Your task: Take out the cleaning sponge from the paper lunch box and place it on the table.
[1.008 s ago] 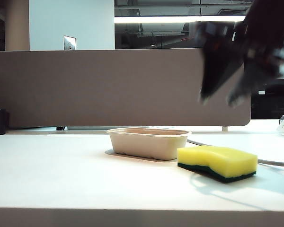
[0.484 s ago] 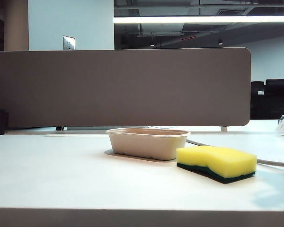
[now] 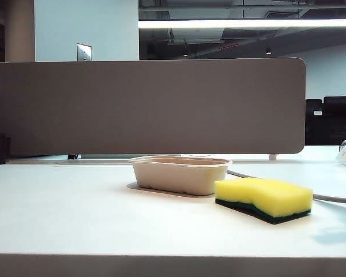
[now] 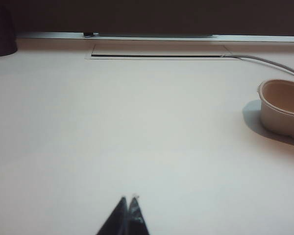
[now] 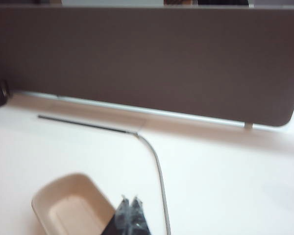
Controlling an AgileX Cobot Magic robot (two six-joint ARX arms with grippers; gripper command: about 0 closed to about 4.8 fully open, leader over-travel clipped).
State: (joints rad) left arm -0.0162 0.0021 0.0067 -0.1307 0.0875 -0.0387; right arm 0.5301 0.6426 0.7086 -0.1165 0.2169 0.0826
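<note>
Yellow foam up and green scouring layer down, the cleaning sponge lies flat on the table, out of the paper lunch box and just right of it toward the near side, so we judge the placing done. We see the box empty from the right wrist view, its beige pulp floor bare, which fits that reading. Our right gripper is drawn back high on the near side of the table with its black tips pressed together, holding nothing. Our left gripper is likewise closed and empty over bare table well left of the box. A grey cable runs past the box toward the grey-brown divider panel at the far edge.
</note>
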